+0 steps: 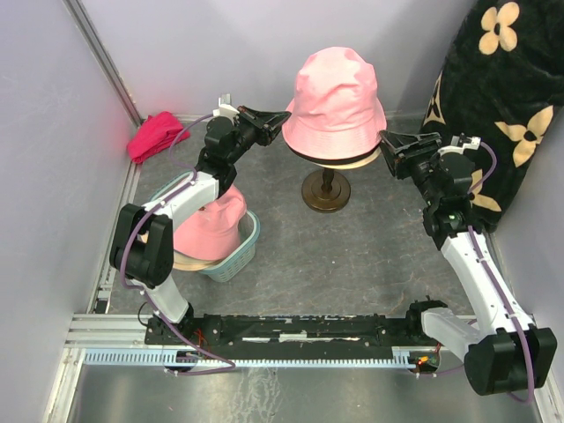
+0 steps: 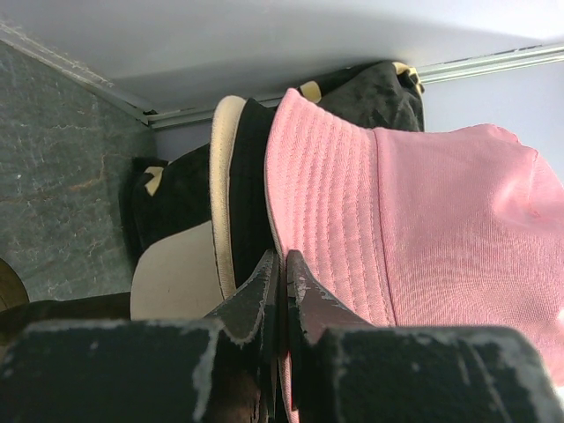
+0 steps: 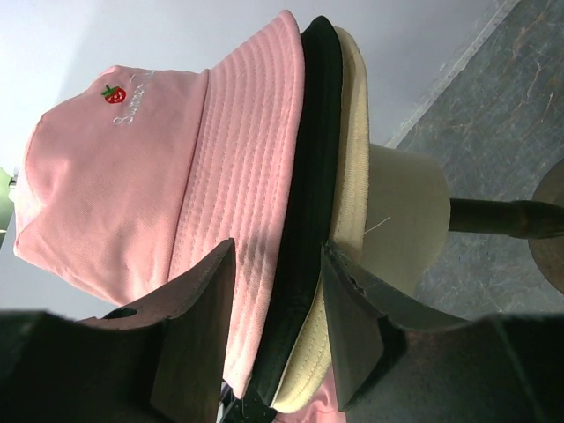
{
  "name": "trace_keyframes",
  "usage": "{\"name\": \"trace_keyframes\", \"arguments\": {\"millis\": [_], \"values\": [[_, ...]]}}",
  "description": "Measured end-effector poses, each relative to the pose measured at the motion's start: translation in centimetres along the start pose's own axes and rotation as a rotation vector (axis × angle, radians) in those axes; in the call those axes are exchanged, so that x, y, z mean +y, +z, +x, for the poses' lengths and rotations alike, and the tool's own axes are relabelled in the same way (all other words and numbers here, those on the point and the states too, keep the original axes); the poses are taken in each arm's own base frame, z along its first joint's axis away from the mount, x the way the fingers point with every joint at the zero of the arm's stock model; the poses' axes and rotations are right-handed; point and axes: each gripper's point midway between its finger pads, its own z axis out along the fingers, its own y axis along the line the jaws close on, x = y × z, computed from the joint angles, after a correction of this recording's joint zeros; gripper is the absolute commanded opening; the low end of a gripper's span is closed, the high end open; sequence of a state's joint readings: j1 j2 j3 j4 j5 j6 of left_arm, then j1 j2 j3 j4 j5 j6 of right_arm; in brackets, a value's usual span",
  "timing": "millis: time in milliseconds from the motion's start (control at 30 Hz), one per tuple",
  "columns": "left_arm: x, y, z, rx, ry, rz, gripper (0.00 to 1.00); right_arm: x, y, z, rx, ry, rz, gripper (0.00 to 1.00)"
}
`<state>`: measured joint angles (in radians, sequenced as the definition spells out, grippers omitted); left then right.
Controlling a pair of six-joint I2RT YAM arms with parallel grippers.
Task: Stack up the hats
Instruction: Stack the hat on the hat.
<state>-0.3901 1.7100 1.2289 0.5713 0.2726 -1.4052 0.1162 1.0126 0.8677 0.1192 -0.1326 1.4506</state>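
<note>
Top external and right wrist views: the pink hat, soft fabric with a round crown, a stitched brim and a small strawberry emblem, tops a black hat and a beige hat on the mannequin head. The left hand is clamped on the pink brim edge. The right hand is apart, straddling all three brims.

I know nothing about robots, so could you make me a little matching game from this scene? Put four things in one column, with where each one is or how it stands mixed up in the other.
Things
1. red cloth
2. black hat
3. left gripper
4. right gripper

Place or state
a. between the pink hat and the beige hat
b. open, astride those hats' brims
c. in the back left corner
d. shut on the pink hat's brim

Pairs: 1-c, 2-a, 3-d, 4-b
</note>
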Motion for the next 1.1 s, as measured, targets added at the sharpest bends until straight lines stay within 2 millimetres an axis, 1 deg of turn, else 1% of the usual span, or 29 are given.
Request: {"name": "trace_keyframes", "arguments": {"millis": [167, 267, 400, 533, 667, 900, 1100], "values": [[0.0, 0.0, 0.0, 0.001, 0.0, 0.0, 0.04, -0.3, -0.1, 0.1, 0.003, -0.016, 0.021, 0.51], [0.0, 0.0, 0.2, 0.003, 0.0, 0.001, 0.04, -0.3, -0.7, 0.1, 0.003, -0.047, 0.04, 0.51], [0.0, 0.0, 0.2, 0.004, 0.0, 0.001, 0.03, 0.6, -2.1, -0.1, -0.013, -0.078, 0.028, 0.51], [0.0, 0.0, 0.2, 0.004, 0.0, 0.001, 0.03, 1.3, -2.7, -0.3, -0.028, -0.091, 0.01, 0.51], [0.0, 0.0, 0.3, 0.005, 0.0, 0.001, 0.03, 1.5, -2.4, -0.4, -0.028, -0.09, 0.008, 0.51], [0.0, 0.0, 0.3, 0.005, 0.0, 0.001, 0.03, 0.8, -1.5, -0.1, -0.017, -0.08, 0.023, 0.51], [0.0, 0.0, 0.3, 0.005, 0.0, 0.001, 0.03, 1.2, -0.9, 0.4, -0.005, -0.069, -0.001, 0.51]]}}
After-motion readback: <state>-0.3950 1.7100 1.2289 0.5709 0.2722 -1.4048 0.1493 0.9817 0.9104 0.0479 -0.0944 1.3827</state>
